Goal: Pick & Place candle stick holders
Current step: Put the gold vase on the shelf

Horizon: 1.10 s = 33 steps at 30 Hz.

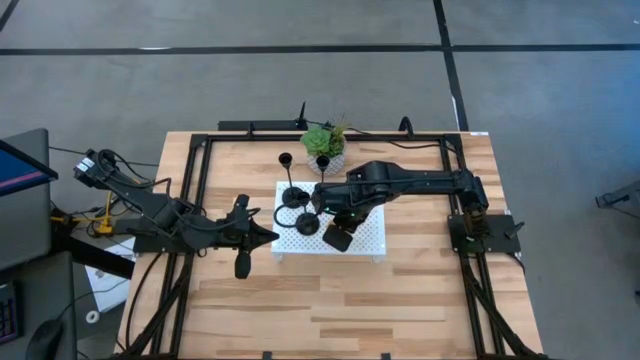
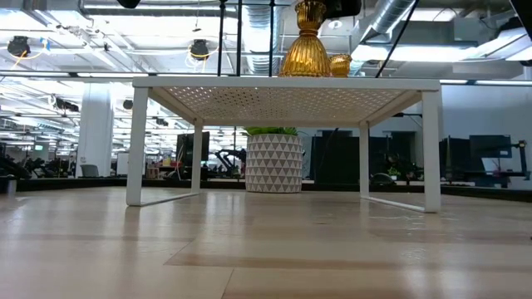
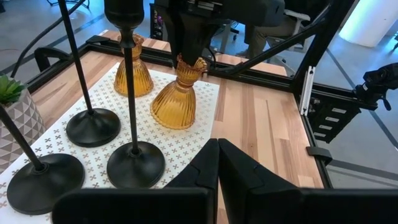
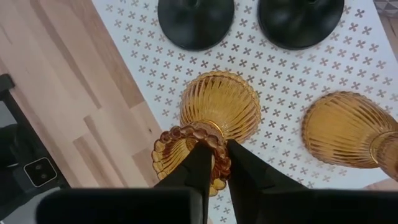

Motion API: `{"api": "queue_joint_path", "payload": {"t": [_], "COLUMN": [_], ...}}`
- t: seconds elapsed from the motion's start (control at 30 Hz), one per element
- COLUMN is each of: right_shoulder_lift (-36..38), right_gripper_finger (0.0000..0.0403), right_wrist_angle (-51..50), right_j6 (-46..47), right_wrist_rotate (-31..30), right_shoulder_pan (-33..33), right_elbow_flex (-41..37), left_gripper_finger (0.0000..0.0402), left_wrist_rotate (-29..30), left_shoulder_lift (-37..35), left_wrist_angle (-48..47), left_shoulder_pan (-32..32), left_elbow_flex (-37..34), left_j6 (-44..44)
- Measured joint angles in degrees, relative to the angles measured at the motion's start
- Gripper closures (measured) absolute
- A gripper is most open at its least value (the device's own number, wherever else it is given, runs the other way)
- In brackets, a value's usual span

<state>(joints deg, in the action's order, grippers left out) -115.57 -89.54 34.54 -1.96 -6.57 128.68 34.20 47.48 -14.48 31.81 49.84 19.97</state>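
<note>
A white perforated shelf stands mid-table. On it stand three black candle stick holders on round bases and two ribbed amber ones. My right gripper is shut on the nearer amber holder, which also shows in the low view. The second amber holder stands free on its base behind it. My left gripper is shut and empty, level beside the shelf's left edge. My right gripper holds the amber holder by its beaded top rim, pinched between the two fingers; one finger seems to be inside the cup and one outside. The fingers come from above, pointing down. The holder stands nearly upright, its base at the shelf's top.
A green plant in a white patterned pot stands just behind the shelf. A black frame runs round the table's edges. Bare wood lies in front of the shelf and to its right.
</note>
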Motion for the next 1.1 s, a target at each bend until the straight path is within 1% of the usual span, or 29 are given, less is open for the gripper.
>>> {"api": "queue_joint_path", "payload": {"t": [0.33,0.57,0.8,0.97,1.1], "right_shoulder_lift": [0.0,0.0,0.0,0.0,0.0], "right_gripper_finger": [0.0373,0.0355,0.0352,0.0352,0.0351], "right_wrist_angle": [-0.02,-0.45,-0.43,-0.46,-0.46], "right_j6": [1.51,5.31,6.09,6.57,7.56], "right_wrist_rotate": [0.04,0.07,-0.08,-1.77,-4.63], "right_shoulder_pan": [0.0,0.32,0.37,0.37,0.37], "right_elbow_flex": [0.0,0.0,0.0,0.0,0.0], "left_gripper_finger": [0.0394,0.0394,0.0394,0.0394,0.0394], "left_wrist_rotate": [-0.01,0.0,0.0,-0.01,-0.01], "left_shoulder_lift": [0.0,0.0,0.0,0.0,0.0], "left_wrist_angle": [-0.07,-0.09,-0.11,-0.2,-0.29], "left_shoulder_pan": [0.0,0.0,0.0,0.02,0.02], "left_elbow_flex": [0.0,0.0,0.0,0.0,0.0], "left_j6": [0.0,0.0,0.0,0.0,0.0]}}
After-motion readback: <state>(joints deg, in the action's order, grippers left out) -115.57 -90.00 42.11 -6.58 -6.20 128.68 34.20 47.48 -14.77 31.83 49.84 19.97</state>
